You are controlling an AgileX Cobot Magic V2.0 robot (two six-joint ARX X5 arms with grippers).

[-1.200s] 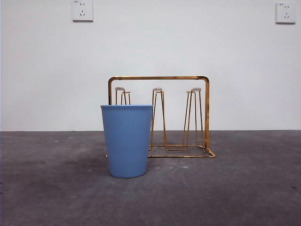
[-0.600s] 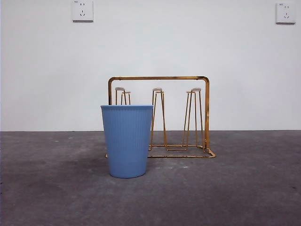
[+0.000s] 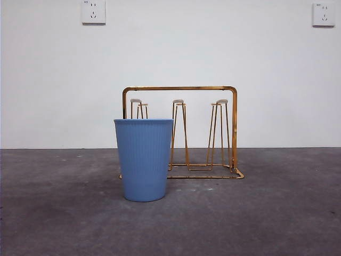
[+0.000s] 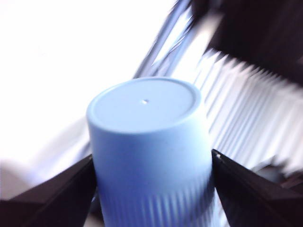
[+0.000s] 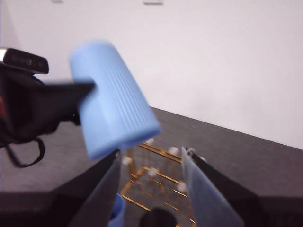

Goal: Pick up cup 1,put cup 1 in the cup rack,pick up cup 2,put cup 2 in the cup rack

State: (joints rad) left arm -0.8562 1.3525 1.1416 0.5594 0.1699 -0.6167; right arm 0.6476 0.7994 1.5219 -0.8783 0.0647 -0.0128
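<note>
Grey surface: 1 cup rack, 2 blue cups (one standing); left tool grips other cup; right tool part open.

cup 1: blue, held aloft | cup 2: upright before cup rack

Readable text: none in any view.
Wall sockets: only slot holes and a tiny dark mark at the upper left corner, too small to read.
Blue cup on the table: plain ribbed side, no label or number.
Blue cup held up: plain base with a small centre dot, no lettering.
Gold rack: bare wire, no brand.
</note>
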